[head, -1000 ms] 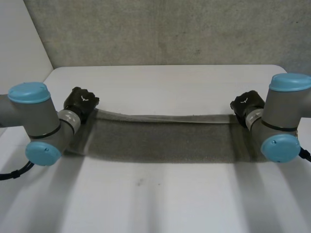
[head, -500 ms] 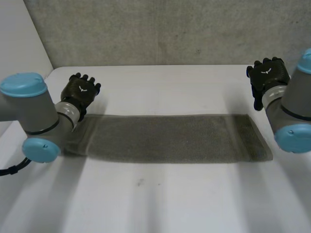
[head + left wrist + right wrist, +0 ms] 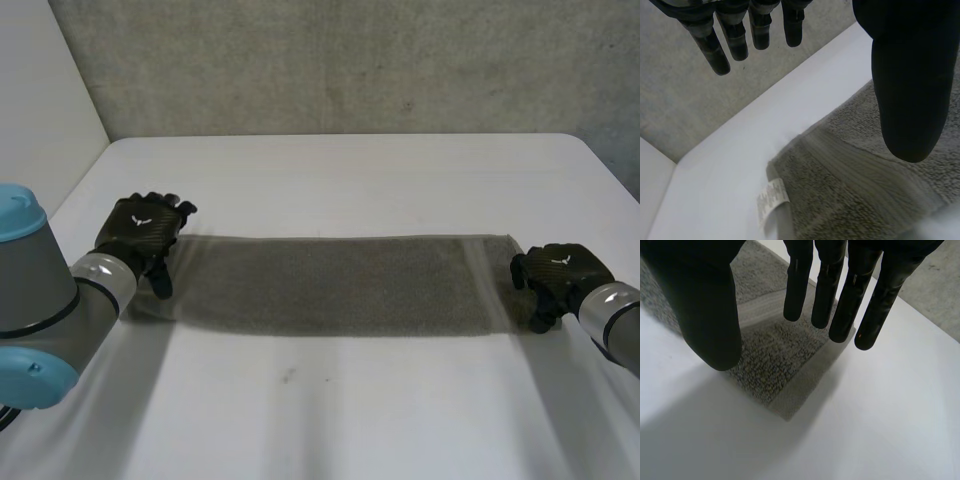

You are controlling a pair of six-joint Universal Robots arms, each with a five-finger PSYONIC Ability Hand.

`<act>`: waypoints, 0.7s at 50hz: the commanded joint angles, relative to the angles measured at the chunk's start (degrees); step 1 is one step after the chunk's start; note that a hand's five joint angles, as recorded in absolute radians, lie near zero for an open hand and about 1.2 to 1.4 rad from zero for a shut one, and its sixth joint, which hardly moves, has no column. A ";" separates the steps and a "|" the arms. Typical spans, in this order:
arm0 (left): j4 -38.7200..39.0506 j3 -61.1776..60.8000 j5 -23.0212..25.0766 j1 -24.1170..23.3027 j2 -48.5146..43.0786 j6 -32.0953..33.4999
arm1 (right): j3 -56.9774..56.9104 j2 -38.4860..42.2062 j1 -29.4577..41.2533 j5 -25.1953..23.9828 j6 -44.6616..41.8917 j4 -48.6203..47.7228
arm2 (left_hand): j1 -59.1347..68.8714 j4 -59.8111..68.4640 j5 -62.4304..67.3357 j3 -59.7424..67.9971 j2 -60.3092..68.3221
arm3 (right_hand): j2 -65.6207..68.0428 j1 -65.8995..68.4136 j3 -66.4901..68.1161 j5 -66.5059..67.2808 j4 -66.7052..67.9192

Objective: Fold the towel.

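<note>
The grey towel (image 3: 330, 285) lies flat on the white table (image 3: 330, 420) as a long strip running left to right. My left hand (image 3: 140, 232) hovers at its left end, open. In the left wrist view the fingers (image 3: 735, 35) are straight and apart from the thumb (image 3: 905, 75), with the towel's corner (image 3: 850, 190) and its white label (image 3: 771, 202) beneath them. My right hand (image 3: 560, 272) is at the right end, open. In the right wrist view its straight fingers (image 3: 840, 295) and thumb (image 3: 705, 305) hang over the towel's corner (image 3: 775, 360), holding nothing.
A grey concrete wall (image 3: 330, 60) stands behind the table's far edge. Bare white tabletop stretches in front of the towel and beyond it toward the wall. The table's left edge runs close to my left arm (image 3: 40, 300).
A moment ago both hands held the towel's far edge lifted. They let go, the towel dropped flat, and the right hand has moved outward and nearer to its right end.
</note>
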 commanded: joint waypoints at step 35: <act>3.42 -3.33 0.06 0.12 0.83 -1.56 | -3.08 1.64 -6.09 16.10 -20.02 -13.31 | -0.23 0.32 -2.02 0.45 0.48 | 42.57 47.92 42.54 44.10 42.59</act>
